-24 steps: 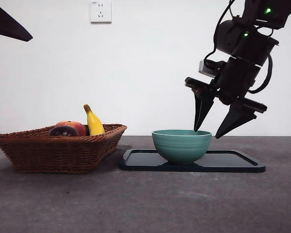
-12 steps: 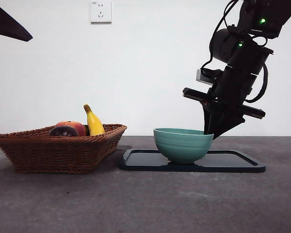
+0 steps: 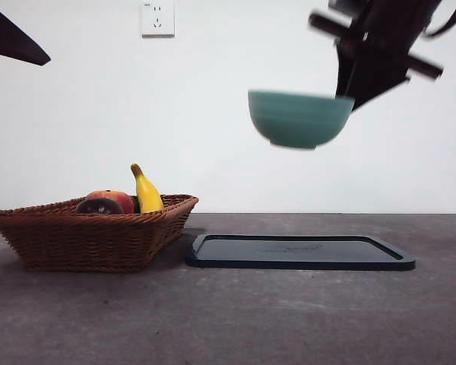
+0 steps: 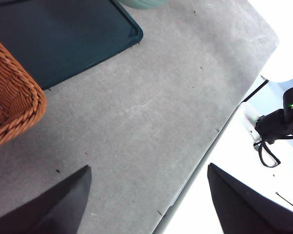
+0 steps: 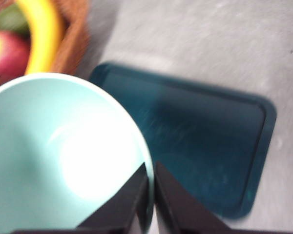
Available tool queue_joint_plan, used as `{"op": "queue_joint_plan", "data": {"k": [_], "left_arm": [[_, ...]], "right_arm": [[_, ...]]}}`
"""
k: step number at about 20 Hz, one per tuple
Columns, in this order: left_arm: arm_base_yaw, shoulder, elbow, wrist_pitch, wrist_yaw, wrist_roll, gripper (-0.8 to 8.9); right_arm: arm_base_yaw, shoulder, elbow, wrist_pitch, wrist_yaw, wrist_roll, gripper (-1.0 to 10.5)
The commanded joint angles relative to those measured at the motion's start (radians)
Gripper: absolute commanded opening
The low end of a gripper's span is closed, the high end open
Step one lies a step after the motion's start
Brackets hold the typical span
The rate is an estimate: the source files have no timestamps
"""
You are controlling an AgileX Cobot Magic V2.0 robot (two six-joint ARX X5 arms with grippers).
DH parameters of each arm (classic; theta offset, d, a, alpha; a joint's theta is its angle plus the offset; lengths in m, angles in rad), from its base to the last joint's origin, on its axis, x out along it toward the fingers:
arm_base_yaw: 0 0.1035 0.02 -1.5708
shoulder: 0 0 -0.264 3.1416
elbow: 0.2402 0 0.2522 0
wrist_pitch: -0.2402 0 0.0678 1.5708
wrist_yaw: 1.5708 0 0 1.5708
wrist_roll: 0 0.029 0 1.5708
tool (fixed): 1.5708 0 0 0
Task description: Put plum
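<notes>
The plum point(image 3: 99, 206), dark with a greyish end, lies in the wicker basket point(image 3: 91, 236) at the left, next to a red-orange fruit point(image 3: 118, 199) and a yellow banana point(image 3: 146, 192). My right gripper point(image 3: 348, 97) is shut on the rim of a teal bowl point(image 3: 298, 118) and holds it high above the dark tray point(image 3: 300, 252). The right wrist view shows the jaws point(image 5: 151, 180) pinching the bowl's rim point(image 5: 63, 156), with the banana point(image 5: 41, 39) beyond. My left gripper point(image 4: 147, 166) is open and empty, high above the table's front edge. The plum is far from both grippers.
The dark tray point(image 5: 205, 141) lies bare on the grey table, right of the basket point(image 4: 10, 112). The left arm shows as a black tip point(image 3: 14, 38) at the top left corner. A wall socket point(image 3: 157, 17) is on the white wall behind.
The right gripper shut on the bowl's rim and lifted the bowl from the tray to high above it. The basket, the fruit and the left arm have not moved.
</notes>
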Motion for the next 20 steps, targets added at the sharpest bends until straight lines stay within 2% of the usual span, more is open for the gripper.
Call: {"op": "queue_joint_plan", "data": {"k": [1, 8, 12, 14, 20], "left_arm": [[-0.005, 0.005, 0.01, 0.003, 0.007, 0.016, 3.74], [-0.005, 0.005, 0.01, 0.0, 0.007, 0.016, 3.74], [-0.005, 0.005, 0.01, 0.0, 0.007, 0.016, 3.74], [-0.005, 0.005, 0.01, 0.0, 0.007, 0.016, 3.73], [-0.005, 0.005, 0.01, 0.0, 0.007, 0.016, 3.74]], "right_arm": [[0.044, -0.06, 0.012, -0.053, 0.002, -0.039, 0.1], [0.183, -0.2, -0.221, 0.002, 0.057, -0.026, 0.1], [0.255, -0.199, -0.369, 0.132, 0.061, 0.013, 0.1], [0.275, -0.198, -0.434, 0.185, 0.076, 0.037, 0.1], [0.292, -0.141, -0.522, 0.241, 0.103, 0.04, 0.1]]}}
